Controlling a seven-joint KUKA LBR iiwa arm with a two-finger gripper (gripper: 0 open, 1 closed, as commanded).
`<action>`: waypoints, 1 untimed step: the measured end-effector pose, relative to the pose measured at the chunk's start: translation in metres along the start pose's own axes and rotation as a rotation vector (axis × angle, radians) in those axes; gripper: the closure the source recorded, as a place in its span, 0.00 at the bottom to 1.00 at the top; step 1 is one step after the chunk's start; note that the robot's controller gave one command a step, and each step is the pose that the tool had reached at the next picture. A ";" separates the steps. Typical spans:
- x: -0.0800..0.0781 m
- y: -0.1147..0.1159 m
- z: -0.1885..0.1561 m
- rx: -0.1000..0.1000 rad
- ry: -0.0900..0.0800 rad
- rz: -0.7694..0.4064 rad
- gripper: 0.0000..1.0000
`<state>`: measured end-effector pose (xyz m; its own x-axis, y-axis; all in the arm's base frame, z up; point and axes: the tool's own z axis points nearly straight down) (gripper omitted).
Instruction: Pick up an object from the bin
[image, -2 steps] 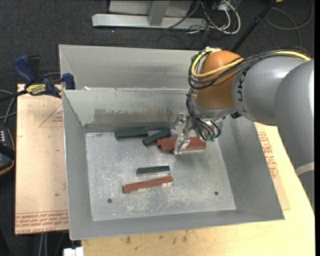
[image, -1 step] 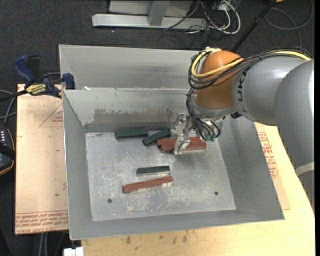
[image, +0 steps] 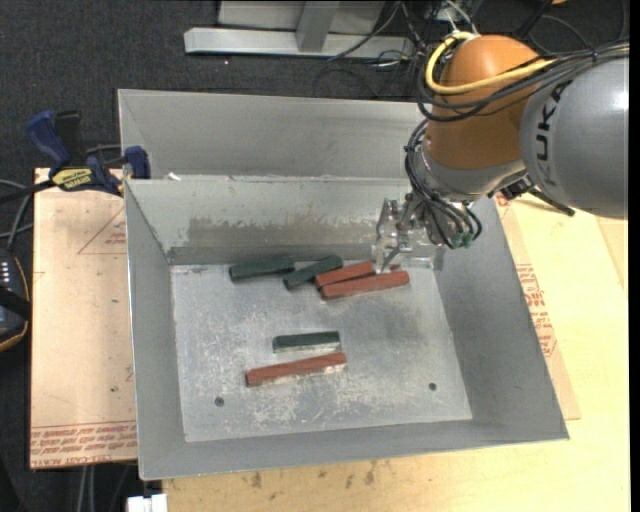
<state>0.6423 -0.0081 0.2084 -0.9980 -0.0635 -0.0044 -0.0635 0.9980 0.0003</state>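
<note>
My gripper (image: 390, 255) hangs at the bin's back right, its fingertips right at the right end of a red-brown bar (image: 362, 282) lying on the floor there. Whether the fingers touch the bar I cannot tell. A short dark green bar (image: 311, 271) lies against that bar's left end, and a longer dark green bar (image: 261, 269) lies further left along the back wall.
Nearer the bin's middle lie a small dark green bar (image: 306, 342) and, just in front of it, a long red-brown bar (image: 296, 369). The arm with its orange cover reaches in over the bin's back right corner.
</note>
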 end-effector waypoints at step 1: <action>0.000 0.000 0.000 0.000 0.001 0.000 0.00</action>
<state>0.6422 -0.0081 0.2082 -0.9980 -0.0633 -0.0038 -0.0633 0.9980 0.0007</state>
